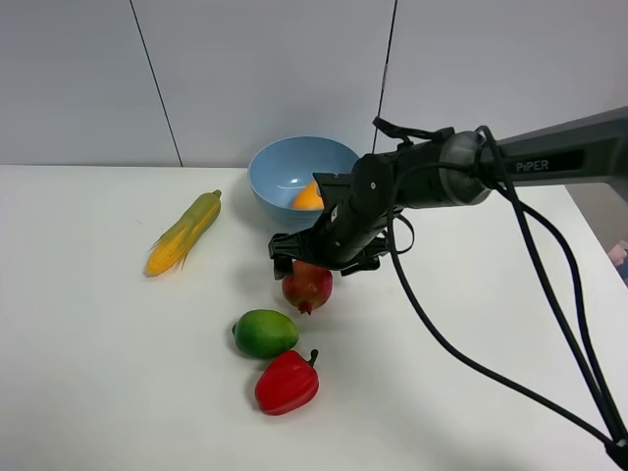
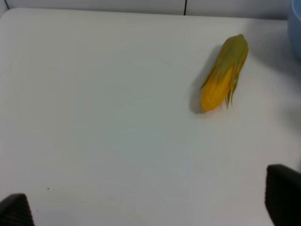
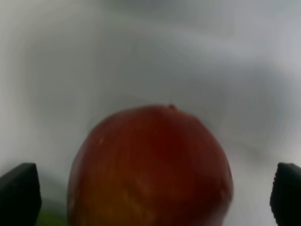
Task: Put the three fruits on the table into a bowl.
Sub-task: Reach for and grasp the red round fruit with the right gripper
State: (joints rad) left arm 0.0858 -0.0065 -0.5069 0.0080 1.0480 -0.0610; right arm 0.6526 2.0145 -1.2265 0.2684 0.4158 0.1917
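I count 1 fruit done and 2 left to go. The mango (image 1: 308,198) is in the blue bowl (image 1: 267,201) at the back of the table (image 1: 88,373). I see only a bit of orange over the rim. The pomegranate (image 1: 307,287) sits on the table just in front of the bowl. The lime (image 1: 265,333) lies near it and is not touching it.

The right gripper (image 1: 319,261) hangs right over the pomegranate. In the right wrist view its 2 black fingertips (image 3: 19,195) stand far apart, 1 on each side of the red fruit, and neither touches it. So it is spread wide and holds nothing. I think the pomegranate is the fruit I am going for now, and the lime comes last.

The left gripper (image 2: 148,207) is spread wide too, with nothing between its tips. Under it is bare table, and the corn cob (image 2: 223,73) lies a way in front of it. I cannot see the left arm in the high view.

The red pepper (image 1: 287,382) lies just beside the lime. I think the pepper and the corn cob are not part of my job.

The table is white, flat and smooth, so I think a round fruit could roll if I bump it. Behind it is a pale grey wall (image 1: 265,69) with thin dark lines. A black cable (image 1: 471,363) droops from the right arm.
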